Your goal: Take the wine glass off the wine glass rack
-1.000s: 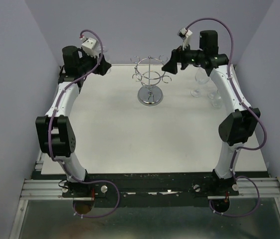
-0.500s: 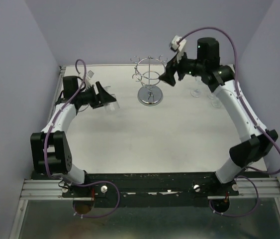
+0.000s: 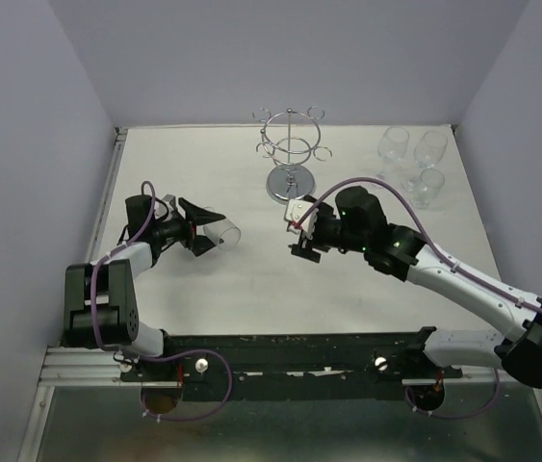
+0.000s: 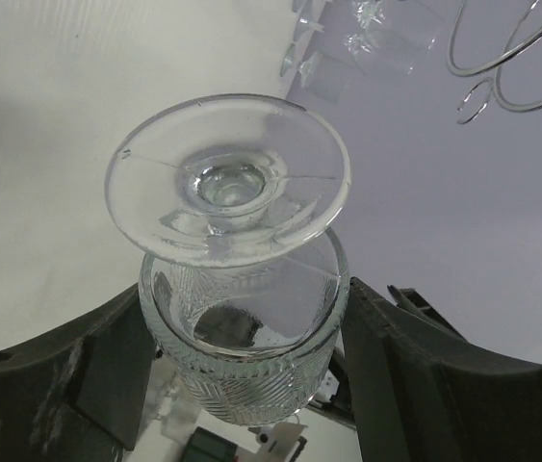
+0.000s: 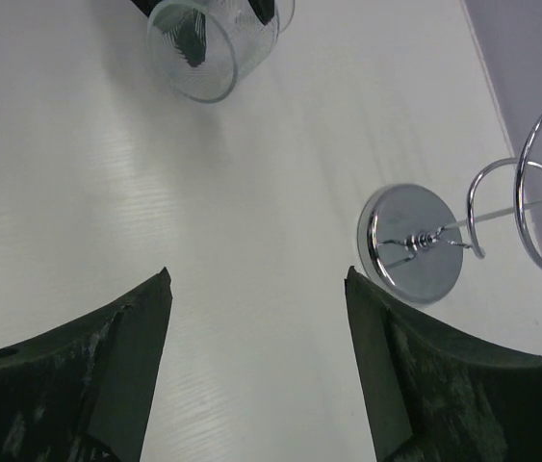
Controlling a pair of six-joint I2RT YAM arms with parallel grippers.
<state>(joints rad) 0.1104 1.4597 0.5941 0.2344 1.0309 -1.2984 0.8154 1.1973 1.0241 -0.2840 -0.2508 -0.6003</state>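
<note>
Wine glass, one: you will find it off the wine glass rack, well apart to its left, gripped round the bowl by the left end effector above the tabletop, lying near level, rim toward the open, empty right end effector.

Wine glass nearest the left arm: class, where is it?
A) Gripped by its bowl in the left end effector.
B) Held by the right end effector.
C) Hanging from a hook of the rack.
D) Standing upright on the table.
A: the left wrist view shows the bowl of the wine glass clamped between the fingers of the left end effector, well apart from the wine glass rack.
</note>
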